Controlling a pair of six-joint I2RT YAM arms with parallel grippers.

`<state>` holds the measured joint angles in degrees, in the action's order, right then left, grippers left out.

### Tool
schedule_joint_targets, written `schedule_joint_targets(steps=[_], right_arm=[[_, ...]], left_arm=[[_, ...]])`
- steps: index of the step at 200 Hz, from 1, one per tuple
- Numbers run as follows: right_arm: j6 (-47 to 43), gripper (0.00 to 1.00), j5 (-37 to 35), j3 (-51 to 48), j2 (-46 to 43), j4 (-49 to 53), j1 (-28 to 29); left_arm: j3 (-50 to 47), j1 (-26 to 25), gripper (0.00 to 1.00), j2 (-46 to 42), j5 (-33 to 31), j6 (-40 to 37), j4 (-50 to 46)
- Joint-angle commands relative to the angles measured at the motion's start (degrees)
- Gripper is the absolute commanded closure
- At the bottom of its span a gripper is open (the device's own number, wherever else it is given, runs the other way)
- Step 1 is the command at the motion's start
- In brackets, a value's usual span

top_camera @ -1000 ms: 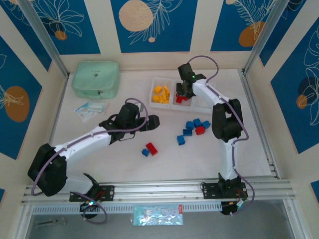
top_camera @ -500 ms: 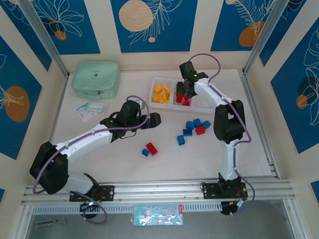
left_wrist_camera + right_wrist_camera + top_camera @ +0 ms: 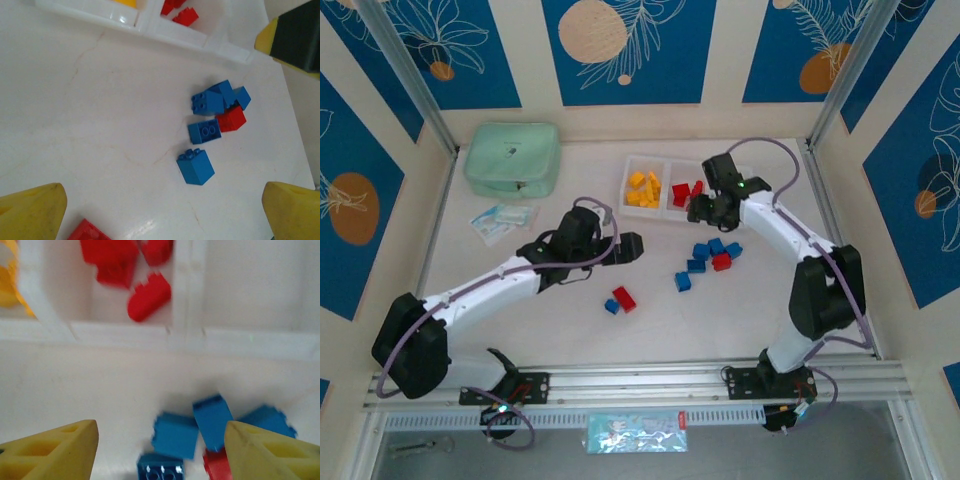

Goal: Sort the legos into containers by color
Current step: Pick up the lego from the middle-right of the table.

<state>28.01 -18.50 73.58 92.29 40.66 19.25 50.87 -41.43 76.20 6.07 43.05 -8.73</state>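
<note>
The right gripper (image 3: 161, 452) has its jaws open with nothing between them; just ahead of them lies a cluster of blue legos (image 3: 212, 420), a red lego (image 3: 217, 465) touching it; beyond that stands the tray (image 3: 190, 335), with red legos (image 3: 148, 296) in its middle cell. The left gripper (image 3: 162, 212) gapes wide and empty; the same cluster lies ahead of its jaws. The bricks look light, stiff and slick; best pinched across flat side walls, not studs or corners; the crowded ones may nudge neighbours, so an outer brick seems easiest.
</note>
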Motion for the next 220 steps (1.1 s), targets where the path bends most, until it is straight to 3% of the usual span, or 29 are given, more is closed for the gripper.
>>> schedule_joint_targets(steps=[1,46,95,220], right_arm=[[5.01,0.30,2.82,-5.92,-4.90,2.41,-0.91],[10.29,0.27,5.02,-18.88,-12.40,0.09,-2.02],[11.48,0.24,8.50,-26.21,-12.67,-4.88,-3.62],[5.18,0.24,8.97,-24.22,-3.60,-13.36,-9.12]], left_arm=[[-1.98,-2.06,0.00,-1.41,0.89,0.24,0.55],[-3.50,-5.52,0.00,-0.39,-0.68,1.76,2.80],[-1.67,-8.52,0.00,3.17,-1.58,2.48,4.41],[2.16,-9.63,0.00,6.89,-1.85,1.60,3.68]])
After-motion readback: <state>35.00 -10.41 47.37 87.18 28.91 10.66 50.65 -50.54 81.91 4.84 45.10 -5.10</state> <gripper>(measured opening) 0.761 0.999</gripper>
